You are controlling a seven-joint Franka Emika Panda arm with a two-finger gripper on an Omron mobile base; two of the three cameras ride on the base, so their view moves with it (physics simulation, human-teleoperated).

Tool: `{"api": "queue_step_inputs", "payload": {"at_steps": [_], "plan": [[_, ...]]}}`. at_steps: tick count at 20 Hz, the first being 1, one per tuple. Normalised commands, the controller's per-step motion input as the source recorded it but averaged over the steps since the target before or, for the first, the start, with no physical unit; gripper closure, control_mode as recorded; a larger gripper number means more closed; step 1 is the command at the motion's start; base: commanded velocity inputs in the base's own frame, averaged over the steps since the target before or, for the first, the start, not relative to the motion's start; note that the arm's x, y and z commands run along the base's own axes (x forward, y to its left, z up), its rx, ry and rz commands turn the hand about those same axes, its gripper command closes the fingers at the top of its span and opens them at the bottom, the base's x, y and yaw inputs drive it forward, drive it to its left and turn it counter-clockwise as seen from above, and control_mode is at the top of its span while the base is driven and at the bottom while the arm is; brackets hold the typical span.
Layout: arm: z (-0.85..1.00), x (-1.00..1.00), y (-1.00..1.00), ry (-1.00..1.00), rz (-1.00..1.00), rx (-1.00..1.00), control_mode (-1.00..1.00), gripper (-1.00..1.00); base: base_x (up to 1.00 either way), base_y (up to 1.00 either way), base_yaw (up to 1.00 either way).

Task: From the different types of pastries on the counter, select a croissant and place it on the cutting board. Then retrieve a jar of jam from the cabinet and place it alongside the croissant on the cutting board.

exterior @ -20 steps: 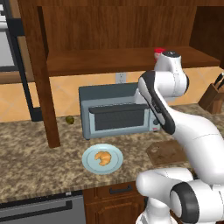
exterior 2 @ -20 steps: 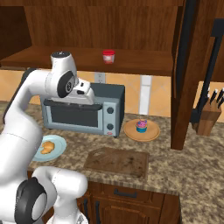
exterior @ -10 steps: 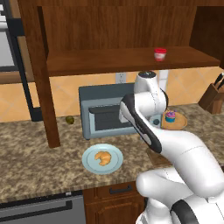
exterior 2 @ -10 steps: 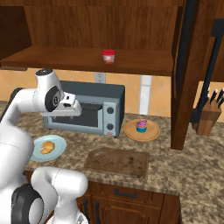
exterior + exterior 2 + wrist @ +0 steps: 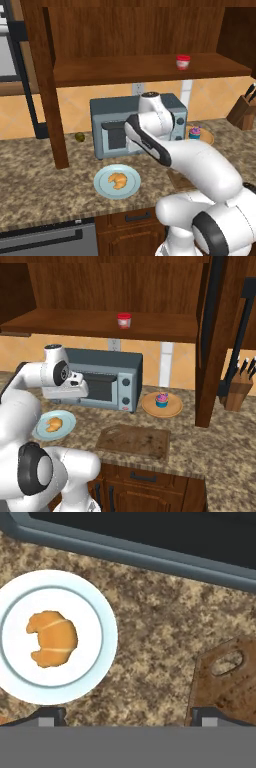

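Note:
The golden-brown croissant lies on a round light-blue plate on the speckled counter; it also appears as the croissant and the croissant. My gripper hangs above the counter between plate and cutting board, open, with nothing between its wide-set fingertips. The hand sits low in front of the toaster oven. The dark cutting board lies to the right, its handle corner showing on the cutting board. The red-lidded jam jar stands on the cabinet shelf.
A grey toaster oven stands close behind the hand. The pink-frosted cupcake sits on a tan plate. A vertical cabinet post and a knife block stand at the right. A small green fruit lies by the left post.
The arm has swung down from shelf height to just above the counter, in front of the toaster oven, and shifted toward the croissant's plate. Nothing else has moved.

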Motion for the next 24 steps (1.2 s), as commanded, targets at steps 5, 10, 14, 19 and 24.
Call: {"api": "queue_step_inputs", "payload": {"at_steps": [5, 10, 14, 19, 24], "plan": [[-0.44, -0.01, 0.58, 0.03, 0.08, -0.03, -1.00, -1.00, 0.00, 0.00, 0.00], [-0.50, 0.00, 0.46, 0.04, 0.08, 0.00, -1.00, -1.00, 0.00, 0.00, 0.00], [-0.38, 0.00, 0.38, 0.00, 0.02, 0.00, -1.00, -1.00, 0.00, 0.00, 0.00], [-0.30, 0.07, 0.18, 0.01, 0.00, 0.02, -1.00, -1.00, 0.00, 0.00, 0.00], [-0.38, 0.27, 0.03, 0.01, 0.00, 0.04, -1.00, -1.00, 0.00, 0.00, 0.00]]}}
